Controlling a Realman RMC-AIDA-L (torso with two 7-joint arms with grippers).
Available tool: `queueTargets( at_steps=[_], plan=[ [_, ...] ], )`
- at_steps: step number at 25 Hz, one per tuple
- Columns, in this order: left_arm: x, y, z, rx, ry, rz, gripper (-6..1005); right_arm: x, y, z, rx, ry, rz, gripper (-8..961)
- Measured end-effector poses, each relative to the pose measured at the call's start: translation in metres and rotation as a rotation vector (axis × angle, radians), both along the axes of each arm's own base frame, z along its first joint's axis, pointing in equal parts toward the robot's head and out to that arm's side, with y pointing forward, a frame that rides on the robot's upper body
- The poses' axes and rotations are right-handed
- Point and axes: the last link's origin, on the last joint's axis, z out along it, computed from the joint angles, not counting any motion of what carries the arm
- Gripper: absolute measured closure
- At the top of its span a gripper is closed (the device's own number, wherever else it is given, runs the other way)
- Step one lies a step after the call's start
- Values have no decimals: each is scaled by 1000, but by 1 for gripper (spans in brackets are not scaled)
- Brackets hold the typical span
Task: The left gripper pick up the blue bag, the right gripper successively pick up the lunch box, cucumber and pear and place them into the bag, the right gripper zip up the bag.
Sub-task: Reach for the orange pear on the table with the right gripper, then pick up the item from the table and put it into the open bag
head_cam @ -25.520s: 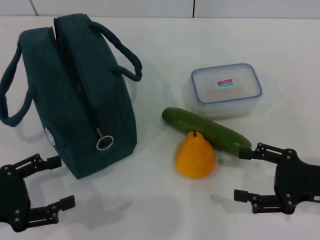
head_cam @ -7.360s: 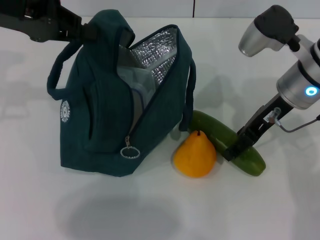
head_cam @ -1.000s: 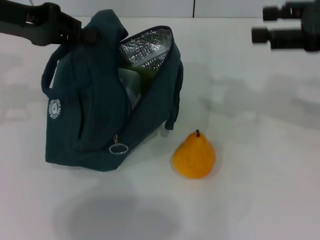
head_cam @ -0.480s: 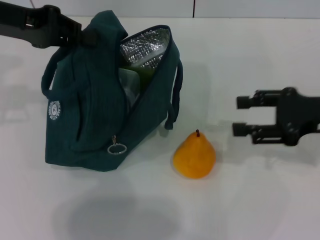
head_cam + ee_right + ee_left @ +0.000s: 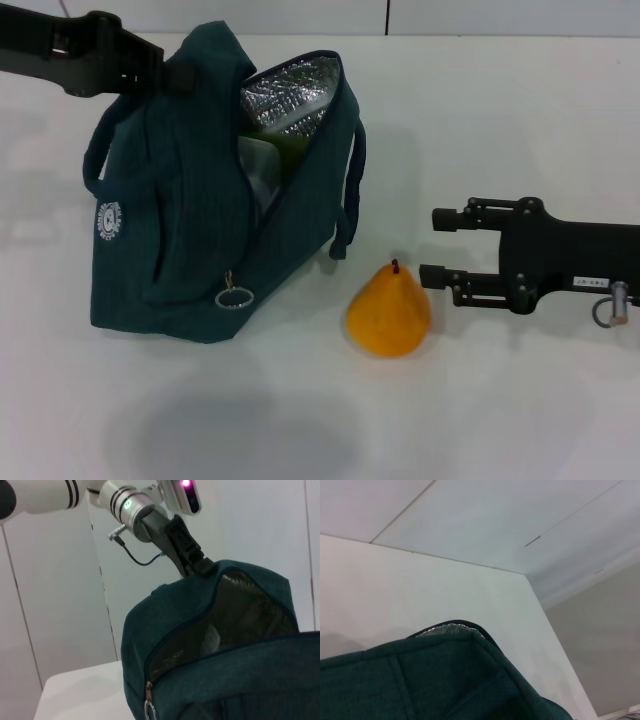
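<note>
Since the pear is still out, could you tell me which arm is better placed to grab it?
Right. The right claw is open beside the pear, while the left claw is busy holding the blue bag at its top.

Right pincer now nearer pear

The left pincer grips the top of the blue bag, mouth gaping. The right pincer, fingers spread, hovers just beside the pear on the worktop.
</note>
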Motion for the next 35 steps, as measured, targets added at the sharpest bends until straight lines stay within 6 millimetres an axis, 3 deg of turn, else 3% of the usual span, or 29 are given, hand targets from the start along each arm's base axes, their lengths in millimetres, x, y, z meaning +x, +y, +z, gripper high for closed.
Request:
queueTargets(
  at_steps=[10, 17, 31, 35],
  plan=[
    [2, 1, 0, 0, 0, -6, 955, -11, 5, -27, -46, -53, 16, 290],
    [1, 1, 0, 1, 0, -7, 955, -12, 8, -30, -25, -50, 10, 291],
    [3, 2, 1, 5, 3, -18, 955, -15, 11, -38, -28, -95, 24, 627],
    [2, 1, 1, 5, 3, -17, 955, -15, 11, -38, -27, -95, 24, 801]
  ],
)
